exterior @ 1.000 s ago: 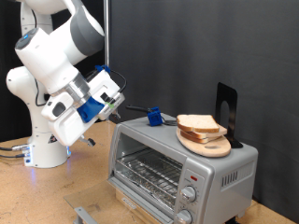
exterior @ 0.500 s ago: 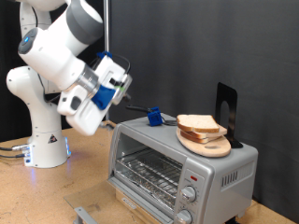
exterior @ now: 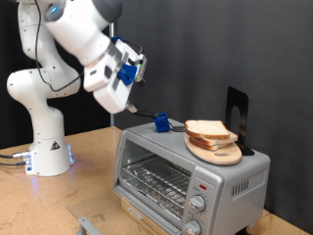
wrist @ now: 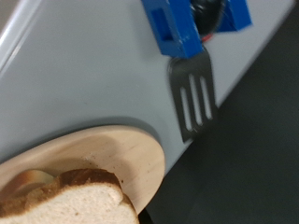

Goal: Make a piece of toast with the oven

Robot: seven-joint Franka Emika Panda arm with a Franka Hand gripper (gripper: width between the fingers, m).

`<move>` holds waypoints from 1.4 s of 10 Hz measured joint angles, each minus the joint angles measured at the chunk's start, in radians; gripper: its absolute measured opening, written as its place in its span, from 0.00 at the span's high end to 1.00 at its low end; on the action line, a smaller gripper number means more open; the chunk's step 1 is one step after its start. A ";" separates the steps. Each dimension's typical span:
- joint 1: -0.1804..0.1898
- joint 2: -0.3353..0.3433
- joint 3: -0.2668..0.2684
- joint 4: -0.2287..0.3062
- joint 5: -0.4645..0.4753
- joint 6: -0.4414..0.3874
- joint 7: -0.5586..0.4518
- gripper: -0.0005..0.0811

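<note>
The silver toaster oven stands at the exterior view's right, door folded down open, wire rack visible inside. A round wooden board lies on its top with two stacked bread slices; the upper slice is pale with a tan crust. My gripper hangs in the air above the oven's left end, up and left of the bread. Its fingers look spread, with nothing between them. The wrist view looks down on the oven top, the board and a bread slice; no fingers show there.
A blue block holding a metal spatula sits on the oven top left of the board; it also shows in the wrist view. A black stand rises behind the board. Two knobs are on the oven's front right.
The arm has swung up and to the exterior view's right, carrying the gripper from beside the oven's left side to above its left end.
</note>
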 joint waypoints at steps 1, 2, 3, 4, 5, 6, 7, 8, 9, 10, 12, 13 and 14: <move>-0.004 -0.022 0.030 -0.002 -0.062 0.030 -0.009 0.00; -0.003 -0.019 0.024 -0.004 -0.031 0.015 -0.002 0.00; 0.000 -0.017 0.019 -0.002 -0.011 -0.018 -0.045 0.00; 0.014 -0.024 0.019 0.006 0.001 -0.054 -0.114 0.00; 0.035 -0.039 0.025 0.014 0.001 -0.077 -0.173 0.00; 0.049 -0.060 0.039 0.021 -0.018 -0.095 -0.195 0.00; 0.055 -0.081 0.062 0.032 -0.068 -0.115 -0.190 0.00; 0.056 -0.102 0.096 0.045 -0.133 -0.121 -0.166 0.00; 0.054 -0.123 0.130 0.053 -0.192 -0.121 -0.125 0.00; 0.052 -0.141 0.153 0.056 -0.227 -0.115 -0.086 0.00; 0.046 -0.151 0.166 0.061 -0.231 -0.084 -0.021 0.00; 0.039 -0.149 0.167 0.062 -0.237 -0.078 0.005 0.00; 0.026 -0.144 0.166 0.064 -0.256 -0.078 0.021 0.00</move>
